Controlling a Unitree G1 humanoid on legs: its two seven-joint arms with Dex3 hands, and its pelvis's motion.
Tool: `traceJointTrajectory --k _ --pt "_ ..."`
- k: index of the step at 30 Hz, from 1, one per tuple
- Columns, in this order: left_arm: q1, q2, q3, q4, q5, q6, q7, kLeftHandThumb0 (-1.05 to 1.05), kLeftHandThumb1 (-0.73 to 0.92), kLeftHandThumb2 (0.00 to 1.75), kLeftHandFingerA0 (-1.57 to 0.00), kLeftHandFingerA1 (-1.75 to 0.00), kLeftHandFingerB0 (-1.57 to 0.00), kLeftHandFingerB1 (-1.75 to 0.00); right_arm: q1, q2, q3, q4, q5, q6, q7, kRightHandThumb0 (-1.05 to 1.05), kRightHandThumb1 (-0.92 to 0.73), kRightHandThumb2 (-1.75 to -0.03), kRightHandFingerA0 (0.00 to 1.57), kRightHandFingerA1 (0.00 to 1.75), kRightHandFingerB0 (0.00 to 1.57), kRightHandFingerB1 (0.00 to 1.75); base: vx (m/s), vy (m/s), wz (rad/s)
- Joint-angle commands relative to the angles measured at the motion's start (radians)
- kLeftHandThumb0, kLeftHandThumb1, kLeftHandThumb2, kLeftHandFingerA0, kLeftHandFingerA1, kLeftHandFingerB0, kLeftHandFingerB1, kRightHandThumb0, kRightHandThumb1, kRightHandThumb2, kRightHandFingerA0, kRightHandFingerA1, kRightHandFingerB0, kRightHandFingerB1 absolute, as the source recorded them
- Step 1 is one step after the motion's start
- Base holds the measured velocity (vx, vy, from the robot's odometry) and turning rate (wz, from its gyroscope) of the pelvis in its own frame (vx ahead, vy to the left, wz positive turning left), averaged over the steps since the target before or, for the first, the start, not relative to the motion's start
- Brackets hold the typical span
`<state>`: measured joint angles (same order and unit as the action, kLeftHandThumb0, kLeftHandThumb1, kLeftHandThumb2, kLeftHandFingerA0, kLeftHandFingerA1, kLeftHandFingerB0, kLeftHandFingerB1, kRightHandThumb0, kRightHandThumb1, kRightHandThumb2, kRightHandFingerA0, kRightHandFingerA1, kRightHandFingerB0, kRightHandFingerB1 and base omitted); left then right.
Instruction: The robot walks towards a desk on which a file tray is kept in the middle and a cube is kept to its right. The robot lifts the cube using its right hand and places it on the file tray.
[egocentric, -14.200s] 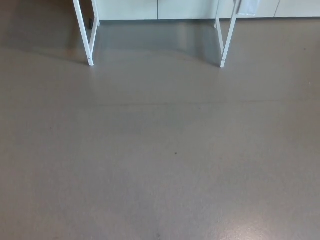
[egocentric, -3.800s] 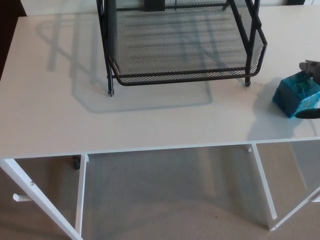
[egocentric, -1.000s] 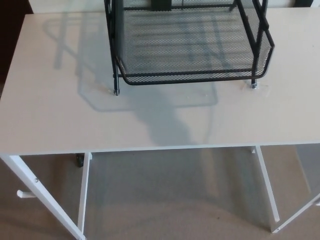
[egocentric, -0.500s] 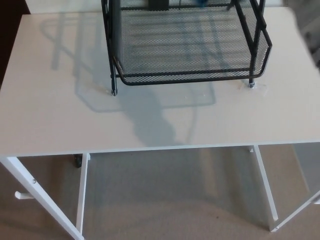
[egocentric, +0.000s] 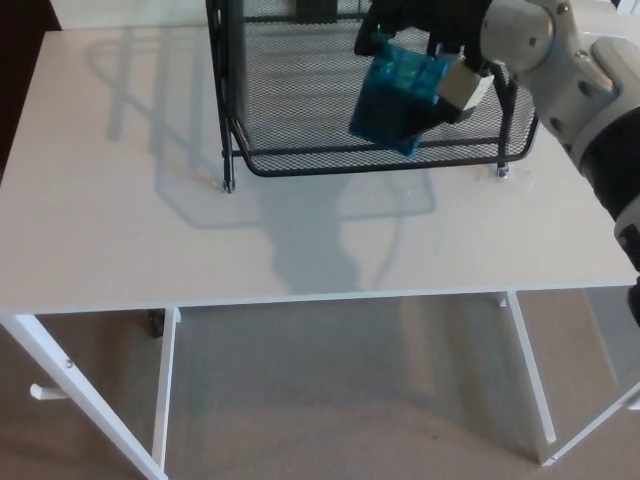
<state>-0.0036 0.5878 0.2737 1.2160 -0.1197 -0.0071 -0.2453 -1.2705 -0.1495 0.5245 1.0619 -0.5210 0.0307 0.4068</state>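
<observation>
A blue-green cube (egocentric: 398, 97) hangs tilted over the front right part of the black wire-mesh file tray (egocentric: 300, 110), which stands at the far middle of the white desk (egocentric: 120, 210). My right hand (egocentric: 428, 30) is shut on the cube from above, black fingers wrapped over its top. The white right forearm (egocentric: 580, 90) reaches in from the picture's right edge. I cannot tell whether the cube touches the tray's mesh floor. My left hand is not in view.
The tray's black frame posts (egocentric: 228, 90) rise at its left front corner and another tier shows at the top edge. The desk's front edge runs across the lower middle, with white legs (egocentric: 165, 385) and grey floor below.
My right arm has come into view from the right, carrying the cube over the tray; half a second ago neither arm nor cube showed. The shadow on the desk has shifted slightly.
</observation>
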Motion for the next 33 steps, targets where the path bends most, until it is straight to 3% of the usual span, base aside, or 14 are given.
traceJointTrajectory --k 1,2,4,11,13,14,15,18,19,21,22,26,27,33 --pt "0.004 0.013 -0.016 0.003 0.025 -0.041 0.004 -1.05 0.82 1.02 -0.72 -1.39 -0.46 -1.47 0.029 -0.013 0.03 -0.02 -0.044 -0.013 -0.008 -0.38 -0.7 -0.6 0.42 1.21 0.2 0.35 0.0 0.0 0.0" --pt "0.004 0.012 -0.014 0.002 0.02 -0.038 0.001 -1.05 0.82 1.01 -0.71 -1.39 -0.44 -1.47 0.022 -0.008 0.011 -0.03 -0.026 0.025 0.003 -0.43 -0.65 -0.59 0.0 0.59 0.13 0.35 0.0 0.0 0.0" --pt "0.005 0.012 -0.02 0.004 0.024 -0.045 -0.001 -1.05 0.83 1.01 -0.72 -1.38 -0.45 -1.47 -0.034 -0.01 0.043 -0.024 -0.067 0.045 0.024 -0.67 -0.5 -0.73 0.0 0.0 0.01 0.28 0.0 0.0 0.0" --pt "0.013 0.011 -0.02 -0.003 0.023 -0.045 0.0 -1.05 0.85 1.0 -0.72 -1.37 -0.48 -1.42 -0.103 -0.016 0.02 -0.065 -0.061 0.052 0.001 -0.94 -0.5 -0.77 0.0 0.17 0.02 0.12 0.0 0.0 0.0" --pt "0.017 0.008 -0.022 -0.002 0.025 -0.049 0.0 -1.05 0.65 1.39 -0.77 -1.33 -0.56 -1.3 -0.12 -0.019 0.046 -0.062 -0.103 0.034 -0.027 -0.95 -0.53 -0.9 0.0 0.31 0.0 0.2 0.0 0.0 0.0" --pt "0.016 0.007 -0.023 -0.001 0.028 -0.05 0.004 -1.05 0.84 1.0 -0.77 -1.38 -0.5 -1.43 -0.123 -0.017 0.044 -0.066 -0.106 0.035 -0.039 -0.85 -0.52 -0.69 0.0 0.0 0.0 0.15 0.0 0.0 0.0" --pt "0.015 0.008 -0.022 0.003 0.029 -0.049 0.005 -1.05 0.65 1.4 -0.78 -1.33 -0.57 -1.31 -0.128 -0.014 0.035 -0.061 -0.095 0.022 -0.048 -0.94 -0.52 -0.89 0.0 0.34 0.0 0.22 0.0 0.0 0.0" --pt "0.017 0.005 -0.012 0.003 0.02 -0.054 -0.006 -1.05 0.63 1.39 -0.77 -1.34 -0.59 -1.32 -0.143 -0.01 -0.008 -0.043 -0.051 0.005 -0.03 -0.93 -0.5 -0.8 0.0 0.28 0.0 0.17 0.0 0.0 0.0" --pt "0.017 0.006 -0.011 -0.001 0.019 -0.051 -0.008 -1.05 0.83 1.01 -0.72 -1.39 -0.51 -1.41 -0.148 -0.011 -0.011 -0.042 -0.055 0.004 -0.029 -0.92 -0.49 -0.79 0.0 0.28 0.0 0.18 0.0 0.0 0.0" --pt "0.017 0.007 -0.011 -0.003 0.02 -0.053 -0.01 -1.05 0.83 1.02 -0.79 -1.38 -0.53 -1.4 -0.15 -0.017 -0.01 -0.045 -0.065 -0.003 -0.029 -0.97 -0.53 -0.85 0.0 0.3 0.0 0.22 0.0 0.0 0.0" --pt "0.017 0.008 -0.015 0.001 0.025 -0.059 -0.009 -1.05 0.66 1.39 -0.82 -1.32 -0.62 -1.31 -0.154 -0.027 0.003 -0.049 -0.083 -0.015 -0.034 -0.98 -0.55 -0.92 0.0 0.33 0.0 0.23 0.0 0.0 0.0" --pt "0.021 0.005 -0.015 0.004 0.026 -0.055 -0.011 -1.05 0.67 1.38 -0.82 -1.3 -0.62 -1.3 -0.189 -0.07 -0.019 -0.085 -0.064 0.026 0.033 -0.86 -0.43 -0.71 0.0 0.16 0.03 0.19 0.0 0.0 0.0" --pt "0.023 0.004 -0.016 0.002 0.026 -0.055 -0.013 -1.05 0.85 1.02 -0.79 -1.33 -0.55 -1.37 -0.198 -0.092 -0.047 -0.104 -0.039 0.041 0.061 -0.88 -0.46 -0.74 0.0 0.15 0.0 0.14 0.0 0.0 0.0" --pt "0.041 0.006 -0.015 0.001 0.026 -0.064 -0.012 -1.05 0.67 1.38 -0.83 -1.3 -0.62 -1.29 -0.198 -0.246 -0.131 -0.211 -0.018 0.017 0.118 -0.93 -0.49 -0.75 0.0 0.0 0.1 0.05 0.0 0.0 0.0"
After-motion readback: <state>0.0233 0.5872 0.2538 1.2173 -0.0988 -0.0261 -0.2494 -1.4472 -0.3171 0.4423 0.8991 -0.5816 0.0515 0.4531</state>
